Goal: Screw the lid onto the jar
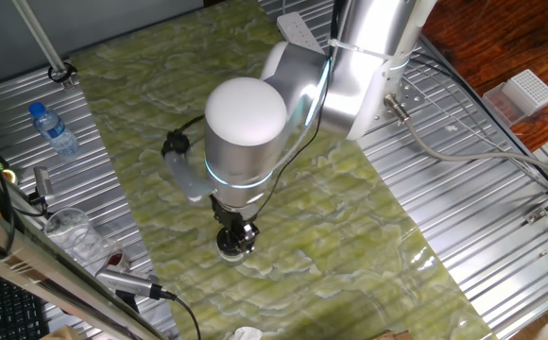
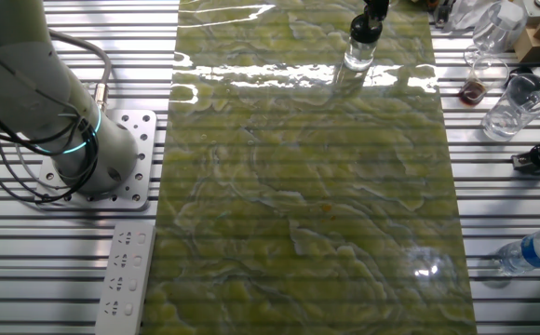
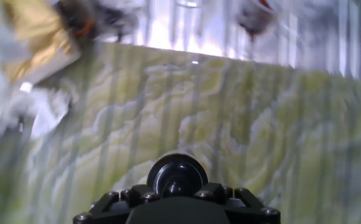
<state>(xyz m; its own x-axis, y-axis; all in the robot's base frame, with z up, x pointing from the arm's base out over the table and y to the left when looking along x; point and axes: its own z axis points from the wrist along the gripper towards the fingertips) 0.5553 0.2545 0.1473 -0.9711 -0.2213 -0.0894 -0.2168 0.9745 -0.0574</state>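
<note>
The jar (image 1: 230, 248) is small with a pale see-through body and is held upright above the green marbled mat (image 1: 350, 246). In the other fixed view the jar (image 2: 358, 54) is at the mat's far edge, with the black lid (image 2: 364, 30) on its mouth. My gripper (image 1: 237, 227) comes straight down onto it and seems closed round the lid; its tip (image 2: 372, 14) is partly cut off by the frame's top edge. In the blurred hand view the round black lid (image 3: 177, 176) with its glossy centre sits just beyond the gripper (image 3: 177, 188). The fingertips themselves are hard to make out.
A blue-capped water bottle (image 1: 55, 129) stands on the metal slats left of the mat, also in the other fixed view (image 2: 535, 249). A clear plastic cup (image 2: 517, 102) and a small glass with red liquid (image 2: 475, 88) stand near the jar's side. A power strip (image 2: 126, 270) lies by the robot base (image 2: 74, 158).
</note>
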